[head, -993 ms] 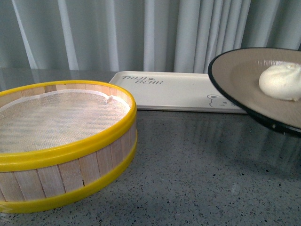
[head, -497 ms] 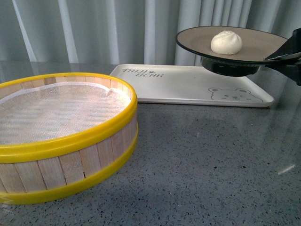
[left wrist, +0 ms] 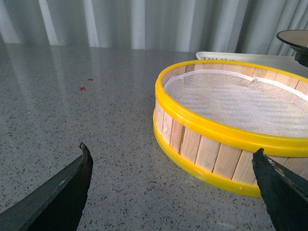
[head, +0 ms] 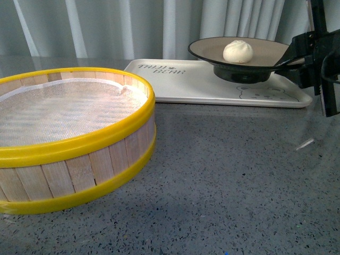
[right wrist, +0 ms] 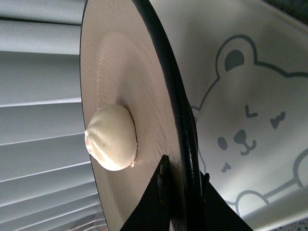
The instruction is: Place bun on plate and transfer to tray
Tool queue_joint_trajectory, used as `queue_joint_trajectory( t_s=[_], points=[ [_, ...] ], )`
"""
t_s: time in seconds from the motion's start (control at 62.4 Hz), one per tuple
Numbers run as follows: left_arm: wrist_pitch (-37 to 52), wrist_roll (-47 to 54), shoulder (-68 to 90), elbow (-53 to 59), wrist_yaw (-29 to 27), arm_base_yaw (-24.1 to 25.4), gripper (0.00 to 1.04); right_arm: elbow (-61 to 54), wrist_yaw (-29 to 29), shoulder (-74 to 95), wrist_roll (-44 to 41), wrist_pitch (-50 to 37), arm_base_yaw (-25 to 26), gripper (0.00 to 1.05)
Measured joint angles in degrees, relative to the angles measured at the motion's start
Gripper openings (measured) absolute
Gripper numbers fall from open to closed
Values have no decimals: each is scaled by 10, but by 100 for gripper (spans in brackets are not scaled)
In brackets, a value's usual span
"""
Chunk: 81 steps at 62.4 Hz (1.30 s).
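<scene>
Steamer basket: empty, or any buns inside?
Empty: front and left wrist views show only white mesh liner inside the steamer basket; the only bun visible sits on the plate.

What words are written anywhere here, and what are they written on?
"BEAR": the lower line of grey lettering on the tray.
The upper line of that lettering is too blurred to read.
No words or numbers show on the plate or the steamer basket.

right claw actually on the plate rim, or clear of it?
Touching. The right wrist view shows the right claw clamped on the black rim of the plate, one finger on each face.
</scene>
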<state>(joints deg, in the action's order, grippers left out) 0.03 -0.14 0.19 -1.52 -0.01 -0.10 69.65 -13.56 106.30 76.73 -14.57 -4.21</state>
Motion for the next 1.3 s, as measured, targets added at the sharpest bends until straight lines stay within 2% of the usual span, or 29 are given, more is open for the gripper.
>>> queue_joint_trajectory(
  t_s=[0.417, 1.234, 1.298],
  points=[
    [0, 0, 0, 0, 0, 0, 98, 22, 15, 21, 11, 6, -5, 3],
    [0, 0, 0, 0, 0, 0, 98, 10, 7, 22, 11, 34, 6, 3],
    [0, 0, 0, 0, 0, 0, 98, 12, 3, 25, 13, 34, 8, 17]
  ],
)
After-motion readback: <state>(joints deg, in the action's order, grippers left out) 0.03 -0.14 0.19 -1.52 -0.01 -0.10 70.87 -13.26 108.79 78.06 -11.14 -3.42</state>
